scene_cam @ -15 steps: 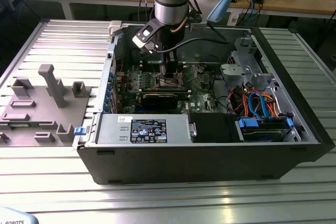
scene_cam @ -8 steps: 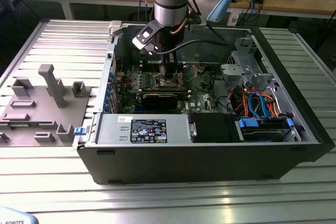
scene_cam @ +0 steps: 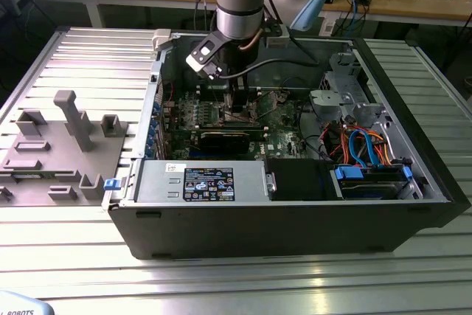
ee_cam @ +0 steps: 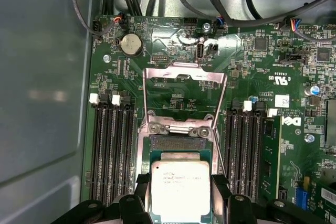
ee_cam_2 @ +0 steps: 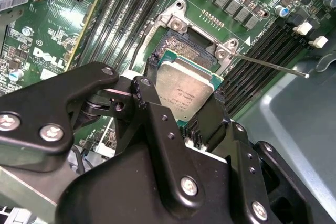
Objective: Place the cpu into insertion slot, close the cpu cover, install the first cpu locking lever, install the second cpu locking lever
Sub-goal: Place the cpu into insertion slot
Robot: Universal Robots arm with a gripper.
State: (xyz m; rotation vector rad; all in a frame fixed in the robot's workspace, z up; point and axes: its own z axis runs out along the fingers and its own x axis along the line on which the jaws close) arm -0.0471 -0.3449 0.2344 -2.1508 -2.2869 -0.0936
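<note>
My gripper (scene_cam: 237, 101) reaches down into the open computer case over the green motherboard (scene_cam: 276, 119). In both wrist views its black fingers (ee_cam_2: 143, 88) sit against two opposite edges of the cpu (ee_cam_2: 184, 90), a silvery square chip, so the gripper (ee_cam_2: 181, 100) is shut on it. The cpu (ee_cam: 179, 186) hangs partly over the insertion slot (ee_cam: 181, 144), whose dark recess (ee_cam_2: 185, 41) still shows at one side. The cpu cover (ee_cam: 157, 73) is swung open and lies back on the board. A thin locking lever (ee_cam_2: 268, 64) sticks out free beside the socket.
Long black memory slots (ee_cam: 110, 150) run along both sides of the socket. A grey drive cage (scene_cam: 339, 90), coloured cables (scene_cam: 365, 145) and the power supply (scene_cam: 199, 182) fill the case. A grey fixture (scene_cam: 59, 145) stands on the table at the exterior view's left.
</note>
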